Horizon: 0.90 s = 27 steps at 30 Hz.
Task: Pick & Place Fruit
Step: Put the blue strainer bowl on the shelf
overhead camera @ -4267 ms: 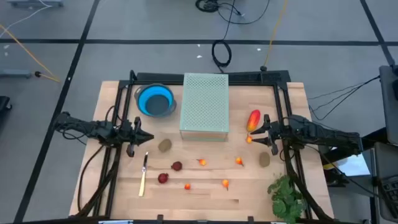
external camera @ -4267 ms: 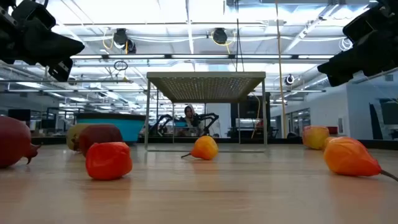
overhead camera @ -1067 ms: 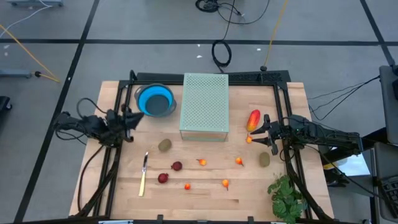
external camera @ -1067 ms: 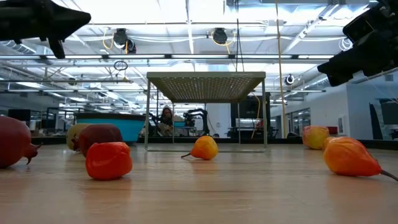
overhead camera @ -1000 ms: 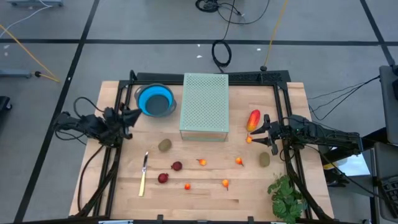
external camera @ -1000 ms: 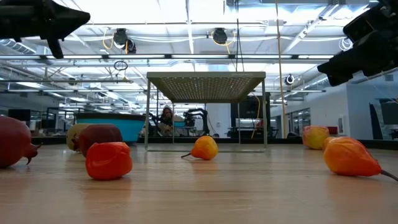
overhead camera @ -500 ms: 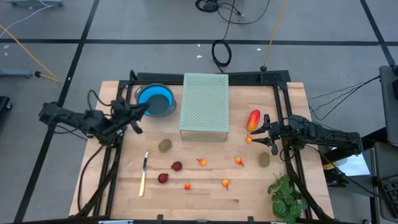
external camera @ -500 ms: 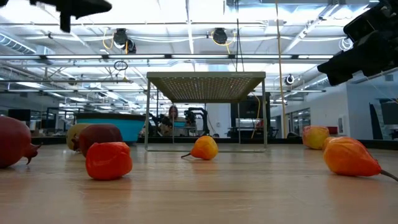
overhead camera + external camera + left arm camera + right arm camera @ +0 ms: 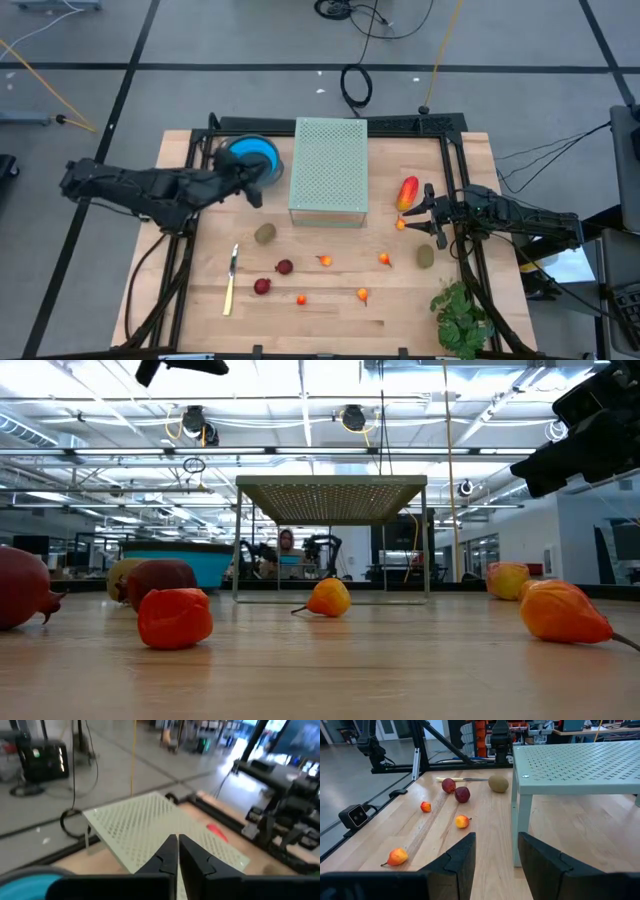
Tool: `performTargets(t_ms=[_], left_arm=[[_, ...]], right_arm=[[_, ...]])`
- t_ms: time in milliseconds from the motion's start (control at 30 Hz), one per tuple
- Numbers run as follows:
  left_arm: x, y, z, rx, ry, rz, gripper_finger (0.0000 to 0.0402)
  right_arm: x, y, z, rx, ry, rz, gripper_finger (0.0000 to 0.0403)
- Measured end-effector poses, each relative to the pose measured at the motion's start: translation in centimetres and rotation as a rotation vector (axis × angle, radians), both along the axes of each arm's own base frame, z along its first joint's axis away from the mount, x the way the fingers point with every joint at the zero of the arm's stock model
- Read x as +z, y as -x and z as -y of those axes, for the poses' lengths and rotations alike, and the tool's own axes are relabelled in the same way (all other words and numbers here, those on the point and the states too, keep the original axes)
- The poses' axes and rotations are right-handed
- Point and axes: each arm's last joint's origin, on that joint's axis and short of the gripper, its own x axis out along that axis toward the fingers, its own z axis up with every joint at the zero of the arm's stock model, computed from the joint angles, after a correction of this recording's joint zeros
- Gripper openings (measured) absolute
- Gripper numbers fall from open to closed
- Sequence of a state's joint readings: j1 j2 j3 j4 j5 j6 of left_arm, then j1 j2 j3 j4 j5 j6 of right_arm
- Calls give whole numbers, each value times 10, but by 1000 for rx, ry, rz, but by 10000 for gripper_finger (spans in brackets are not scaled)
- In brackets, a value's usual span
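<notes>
The fruit lies loose on the wooden table [image 9: 330, 320]. A red-and-yellow piece [image 9: 407, 192] and a tiny orange one [image 9: 401, 225] lie just off my right gripper [image 9: 425, 214]. That gripper is open, level and empty at the right edge. Brownish ovals [image 9: 264, 234] [image 9: 425, 257], dark red round ones [image 9: 284, 267] [image 9: 262, 286] and more orange pieces [image 9: 324, 261] [image 9: 362, 294] lie toward the near side. My left gripper [image 9: 256, 188] is shut and empty. It hangs high over the right rim of the blue bowl [image 9: 245, 158].
A green perforated stand [image 9: 329, 170] on thin legs fills the far middle, right of the bowl. A yellow-handled knife [image 9: 231, 280] lies near left, a leafy plant [image 9: 460, 315] at the near right corner. Black frame rails run along both sides.
My left gripper has risen and swung toward the table's far side, from just inside the left rail to over the bowl's right rim. It has also tipped up toward level. The fruit and my right arm have kept still.
</notes>
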State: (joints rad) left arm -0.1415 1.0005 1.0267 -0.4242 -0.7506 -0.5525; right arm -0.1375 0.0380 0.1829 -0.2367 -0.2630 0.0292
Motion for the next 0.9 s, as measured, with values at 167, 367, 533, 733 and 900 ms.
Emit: performTargets(t_ms=[167, 367, 533, 733, 900], left_arm=[[7, -11, -15, 30, 119, -99, 3], [3, -15, -36, 100, 277, -196, 1], [-7, -8, -54, 203, 428, -237, 1], [-16, 7, -72, 364, 582, -284, 1], [-20, 19, -82, 483, 637, -318, 1]], right_arm=[[0, 0, 0, 0, 0, 0, 139], [0, 0, 0, 0, 0, 0, 139], [0, 0, 0, 0, 0, 0, 139], [0, 0, 0, 0, 0, 0, 139], [0, 0, 0, 0, 0, 0, 139]])
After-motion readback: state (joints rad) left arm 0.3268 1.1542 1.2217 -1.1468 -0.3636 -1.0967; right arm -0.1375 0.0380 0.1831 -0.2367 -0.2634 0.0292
